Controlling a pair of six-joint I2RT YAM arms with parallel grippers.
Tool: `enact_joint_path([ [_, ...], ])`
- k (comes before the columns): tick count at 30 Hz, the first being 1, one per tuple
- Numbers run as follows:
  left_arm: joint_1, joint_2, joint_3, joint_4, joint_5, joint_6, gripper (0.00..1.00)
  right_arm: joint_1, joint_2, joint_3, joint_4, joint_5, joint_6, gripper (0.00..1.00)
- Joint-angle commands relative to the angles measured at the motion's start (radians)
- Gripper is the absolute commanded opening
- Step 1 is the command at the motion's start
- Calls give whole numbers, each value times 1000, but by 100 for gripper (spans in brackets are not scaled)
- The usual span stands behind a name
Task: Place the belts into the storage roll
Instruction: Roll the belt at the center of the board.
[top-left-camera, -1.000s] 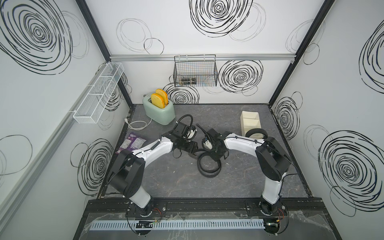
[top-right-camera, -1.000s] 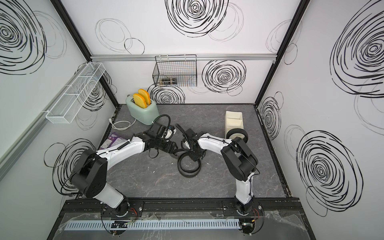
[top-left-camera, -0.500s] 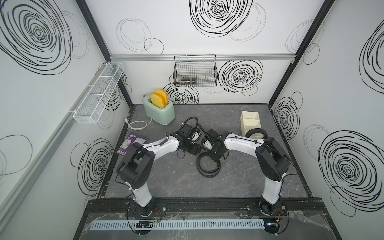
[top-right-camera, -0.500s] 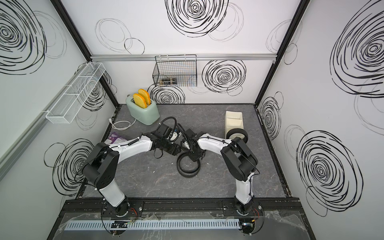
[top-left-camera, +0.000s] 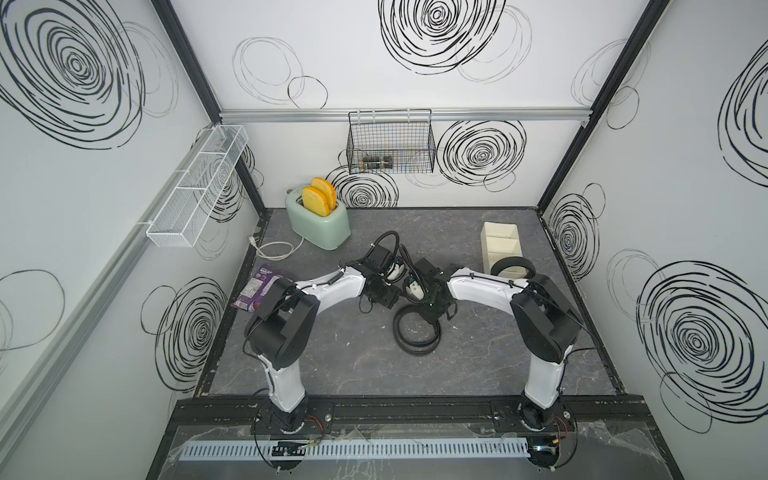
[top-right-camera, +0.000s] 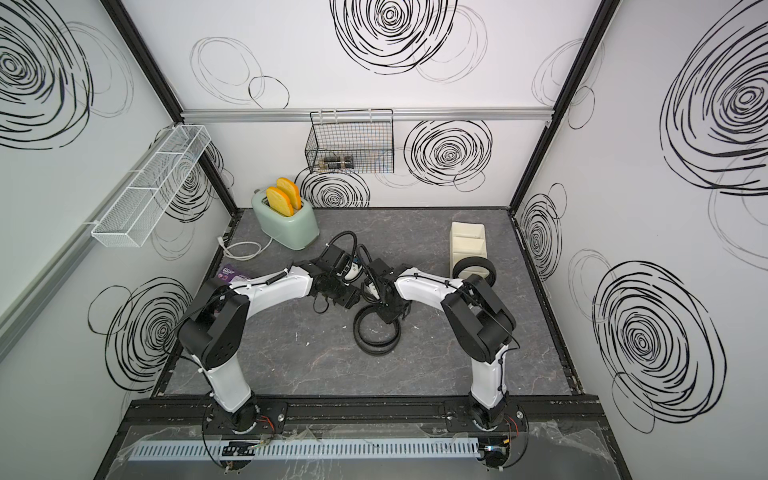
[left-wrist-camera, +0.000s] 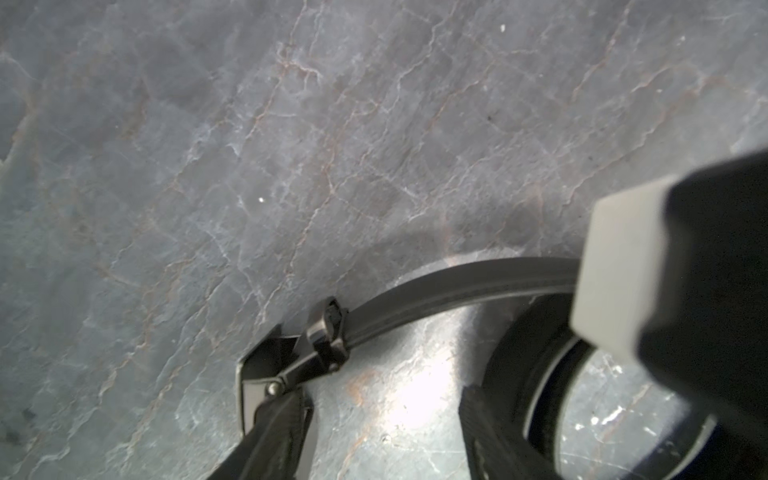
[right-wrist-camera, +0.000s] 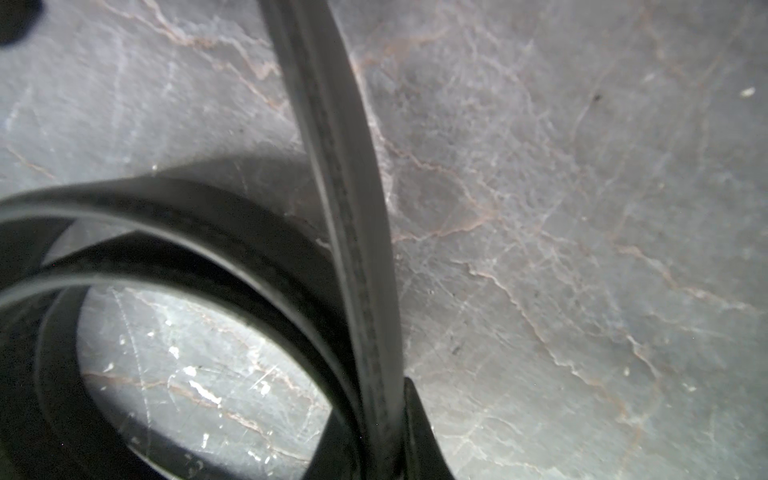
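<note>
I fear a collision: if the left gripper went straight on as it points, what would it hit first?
Likely the belt: its strap, near the buckle, arcs across just ahead of the open left gripper, with the table behind. Depth is unclear.

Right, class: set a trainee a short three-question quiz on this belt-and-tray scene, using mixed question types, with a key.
1. How many toast slices stand in the toaster?
2. True or false: the right gripper is shut on the strap of the loose belt.
3. The coiled belt sits: A) on top of the toaster; B) at the near end of the storage roll; C) under the loose belt.
Key: 1 two; 2 true; 3 B.
</note>
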Motion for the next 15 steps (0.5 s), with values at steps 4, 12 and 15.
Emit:
enact_joint_path([
  [4,38,-99,12,-68,-70,20,65,8,-27,-10,-7,37,-6,14],
  [12,127,-155,2,-53,-73,51,65,6,-14,-2,-5,20,-6,14],
  [15,86,-176,-12,-9,23,148,65,6,-13,-1,-3,13,-6,14],
])
